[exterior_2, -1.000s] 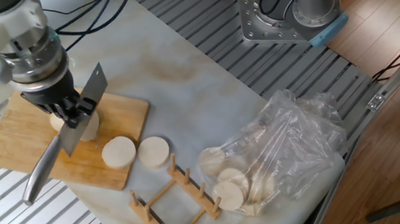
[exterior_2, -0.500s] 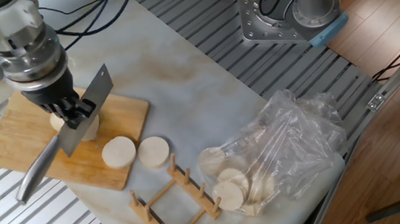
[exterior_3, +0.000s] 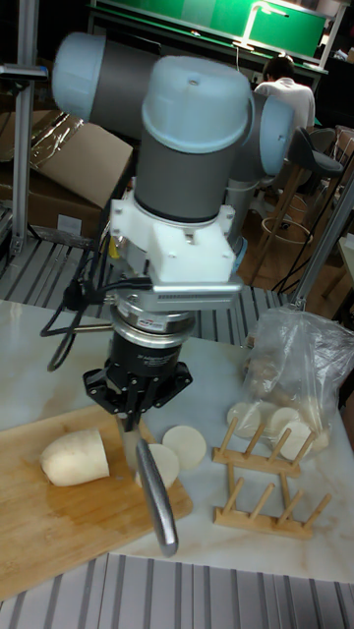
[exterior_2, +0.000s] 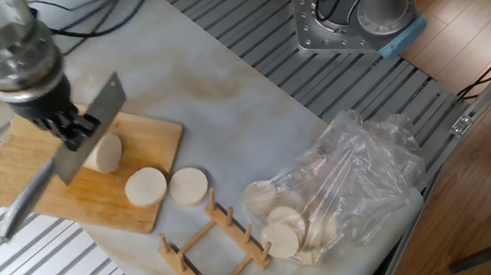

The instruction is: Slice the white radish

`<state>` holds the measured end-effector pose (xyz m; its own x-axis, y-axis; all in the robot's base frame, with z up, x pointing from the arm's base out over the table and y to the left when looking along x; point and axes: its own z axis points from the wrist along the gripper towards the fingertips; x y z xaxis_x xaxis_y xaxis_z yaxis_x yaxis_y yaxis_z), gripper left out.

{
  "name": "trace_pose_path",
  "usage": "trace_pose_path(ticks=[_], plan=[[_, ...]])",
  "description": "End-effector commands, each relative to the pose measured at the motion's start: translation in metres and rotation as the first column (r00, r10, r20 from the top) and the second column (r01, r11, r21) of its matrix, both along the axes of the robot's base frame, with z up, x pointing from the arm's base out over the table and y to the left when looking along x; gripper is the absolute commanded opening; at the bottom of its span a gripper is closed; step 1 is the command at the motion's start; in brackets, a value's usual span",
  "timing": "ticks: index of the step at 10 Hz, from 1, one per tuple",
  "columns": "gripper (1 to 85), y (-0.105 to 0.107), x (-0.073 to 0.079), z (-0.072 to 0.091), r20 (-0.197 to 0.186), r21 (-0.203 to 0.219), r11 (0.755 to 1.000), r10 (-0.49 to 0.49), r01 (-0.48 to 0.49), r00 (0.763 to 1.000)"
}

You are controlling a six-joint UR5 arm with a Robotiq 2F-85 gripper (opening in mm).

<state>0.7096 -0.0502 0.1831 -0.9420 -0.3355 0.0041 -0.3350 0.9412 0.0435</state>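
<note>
The white radish [exterior_2: 109, 152] lies on the bamboo cutting board [exterior_2: 151, 143], its flat cut end facing right; the knife blade [exterior_2: 93, 129] covers its left part. My gripper [exterior_2: 73, 127] is shut on the knife, whose steel handle [exterior_2: 21, 207] slants down to the left. In the tall fixed view the radish [exterior_3: 74, 458] lies left of the gripper [exterior_3: 128, 418], with the knife [exterior_3: 157, 496] standing just off its cut end. Two cut discs [exterior_2: 146, 187] [exterior_2: 189, 186] lie to the right, one on the board and one on the table by its corner.
A wooden dish rack [exterior_2: 214, 242] stands near the front edge, right of the board. A clear plastic bag [exterior_2: 349, 173] holding several pale round slices lies at the right. A metal arm base [exterior_2: 340, 21] sits at the back.
My gripper has moved left and slightly up with the knife, and the radish's cut end now shows to the right of the blade.
</note>
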Motion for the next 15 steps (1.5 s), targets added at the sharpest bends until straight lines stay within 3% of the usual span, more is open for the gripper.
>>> trace_pose_path(ticks=[1,2,4,7,12,15], plan=[[1.3,-0.024,0.009,-0.006,0.014,0.021,0.999,0.037,-0.037,0.999],[1.3,-0.031,0.006,-0.015,0.016,0.018,0.999,0.048,-0.048,0.999],[1.3,-0.023,-0.002,-0.03,0.012,0.081,0.994,0.068,-0.068,0.998],[1.3,-0.031,0.002,-0.036,0.025,0.037,0.997,0.071,-0.072,0.997],[1.3,-0.022,-0.002,-0.036,0.02,0.074,0.994,0.074,-0.076,0.997],[1.3,-0.026,-0.002,-0.038,0.014,0.059,0.996,0.071,-0.071,0.997]])
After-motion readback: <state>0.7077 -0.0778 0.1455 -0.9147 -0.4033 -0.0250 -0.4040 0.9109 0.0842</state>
